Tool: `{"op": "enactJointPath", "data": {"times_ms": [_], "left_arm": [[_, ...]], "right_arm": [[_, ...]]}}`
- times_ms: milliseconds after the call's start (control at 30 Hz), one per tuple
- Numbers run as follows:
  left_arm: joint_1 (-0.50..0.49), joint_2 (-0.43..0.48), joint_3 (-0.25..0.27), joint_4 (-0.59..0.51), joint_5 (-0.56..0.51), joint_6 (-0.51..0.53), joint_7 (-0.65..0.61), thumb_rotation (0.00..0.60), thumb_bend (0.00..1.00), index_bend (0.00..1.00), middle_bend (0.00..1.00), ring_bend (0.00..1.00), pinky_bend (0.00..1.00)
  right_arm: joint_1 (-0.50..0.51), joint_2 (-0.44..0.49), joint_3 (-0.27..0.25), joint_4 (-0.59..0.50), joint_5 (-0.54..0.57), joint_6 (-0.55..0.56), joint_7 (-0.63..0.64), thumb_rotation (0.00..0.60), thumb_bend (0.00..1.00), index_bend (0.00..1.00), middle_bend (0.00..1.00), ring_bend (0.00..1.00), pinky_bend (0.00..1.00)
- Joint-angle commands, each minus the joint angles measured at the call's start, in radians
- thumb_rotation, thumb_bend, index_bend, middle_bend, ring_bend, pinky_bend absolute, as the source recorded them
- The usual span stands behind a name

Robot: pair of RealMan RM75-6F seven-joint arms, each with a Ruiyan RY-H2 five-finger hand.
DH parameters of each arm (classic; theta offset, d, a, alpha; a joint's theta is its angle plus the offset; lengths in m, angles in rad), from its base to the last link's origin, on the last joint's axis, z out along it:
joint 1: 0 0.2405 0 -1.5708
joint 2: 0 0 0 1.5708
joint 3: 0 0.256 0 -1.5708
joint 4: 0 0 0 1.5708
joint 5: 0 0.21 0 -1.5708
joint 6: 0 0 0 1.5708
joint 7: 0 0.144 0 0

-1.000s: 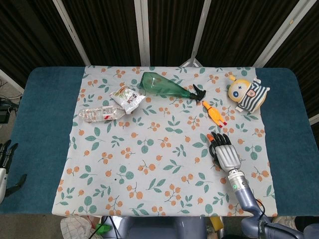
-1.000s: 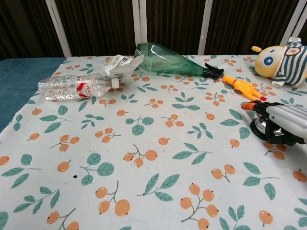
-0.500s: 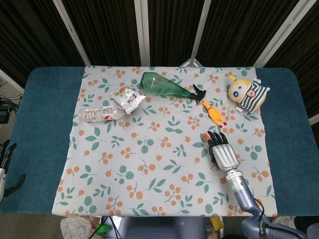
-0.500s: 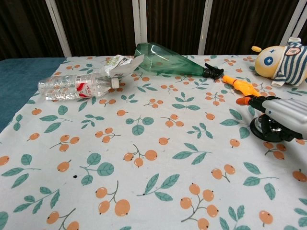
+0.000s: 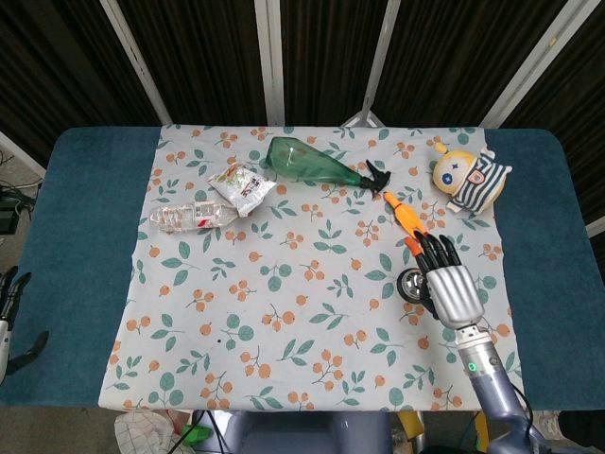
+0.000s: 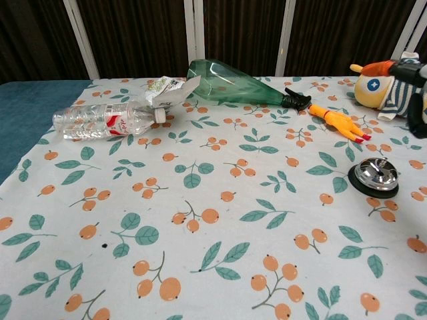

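My right hand point(image 5: 452, 286) hovers above the floral cloth with fingers half curled and nothing in it. In the chest view only its dark fingertips point(image 6: 408, 71) show at the right edge, in front of the plush toy point(image 6: 381, 85). A chrome call bell point(image 6: 376, 176) on a black base stands uncovered on the cloth; in the head view the bell point(image 5: 410, 285) peeks out just left of the hand. An orange rubber chicken point(image 5: 405, 217) lies just beyond the fingertips. My left hand point(image 5: 9, 317) hangs off the table's left edge, fingers apart, holding nothing.
A green spray bottle point(image 5: 312, 164) lies at the back of the cloth. A crumpled snack packet point(image 5: 242, 184) and a clear plastic bottle point(image 5: 192, 217) lie at the back left. The blue table point(image 5: 80, 218) shows bare around the cloth.
My right hand has risen off the call bell and shifted right, leaving the bell uncovered. The left hand has barely moved.
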Motion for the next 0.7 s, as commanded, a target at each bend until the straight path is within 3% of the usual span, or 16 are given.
{"op": "enactJointPath", "data": {"times_ms": [33, 333, 467, 700], "left_arm": [[0.001, 0.001, 0.0, 0.0, 0.001, 0.002, -0.005, 0.6, 0.4, 0.05, 0.0, 0.03, 0.16], [0.006, 0.009, 0.002, 0.001, 0.008, 0.012, -0.031, 0.6, 0.4, 0.05, 0.0, 0.03, 0.16], [0.008, 0.01, 0.004, 0.002, 0.013, 0.014, -0.033, 0.6, 0.4, 0.05, 0.0, 0.03, 0.16], [0.011, 0.011, 0.006, 0.004, 0.016, 0.017, -0.034, 0.6, 0.4, 0.05, 0.0, 0.03, 0.16]], "right_arm": [[-0.063, 0.062, -0.039, -0.063, -0.056, 0.089, -0.066, 0.6, 1.0, 0.09, 0.0, 0.0, 0.0], [-0.185, 0.119, -0.152, -0.052, -0.16, 0.21, -0.029, 0.6, 1.0, 0.09, 0.0, 0.0, 0.0], [-0.227, 0.112, -0.16, -0.014, -0.17, 0.261, -0.01, 0.6, 1.0, 0.09, 0.0, 0.0, 0.0], [-0.242, 0.131, -0.157, -0.004, -0.157, 0.251, 0.017, 0.6, 1.0, 0.09, 0.0, 0.0, 0.0]]}}
